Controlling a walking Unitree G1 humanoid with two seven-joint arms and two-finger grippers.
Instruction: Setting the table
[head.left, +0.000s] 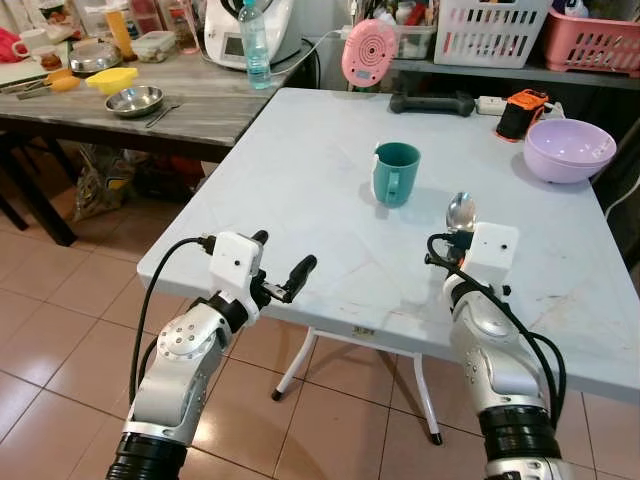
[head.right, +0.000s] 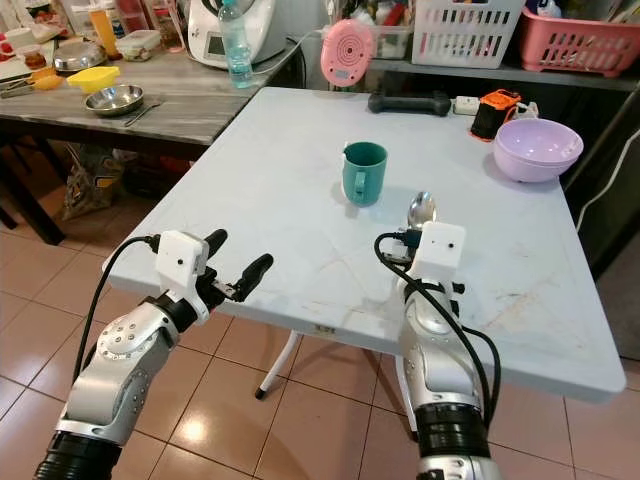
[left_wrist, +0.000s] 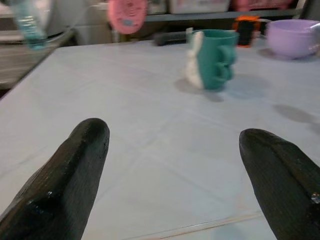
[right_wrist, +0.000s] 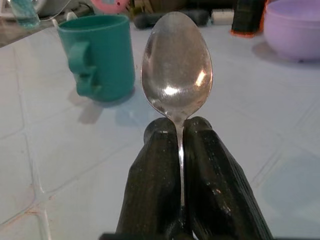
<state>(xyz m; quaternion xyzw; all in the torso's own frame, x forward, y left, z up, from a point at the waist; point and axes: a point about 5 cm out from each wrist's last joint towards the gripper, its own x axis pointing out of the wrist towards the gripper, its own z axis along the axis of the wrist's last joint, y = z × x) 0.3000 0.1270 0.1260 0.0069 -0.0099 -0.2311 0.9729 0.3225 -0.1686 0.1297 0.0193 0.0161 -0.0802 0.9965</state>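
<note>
right pincer (right_wrist: 180, 131) clamps a metal spoon (right_wrist: 177, 70) by its neck over the pale table (head.left: 300, 170), left pincer (head.left: 284, 265) spread wide with nothing between its fingers
head views: the left pincer hangs at the table's near edge, the right pincer is over the tabletop with the spoon bowl poking out past its white wrist block; a teal mug (head.left: 396, 172) stands beyond and between the two pincers, a lilac bowl (head.left: 568, 148) sits far beyond the right pincer toward the back corner; left wrist view: two black fingers (left_wrist: 60, 180) stand well apart above bare tabletop, the mug ahead of them, handle side facing; right wrist view: both fingers (right_wrist: 155, 185) press together on the spoon's neck, its bowl upright ahead, mug just beyond, lilac bowl farther off
</note>
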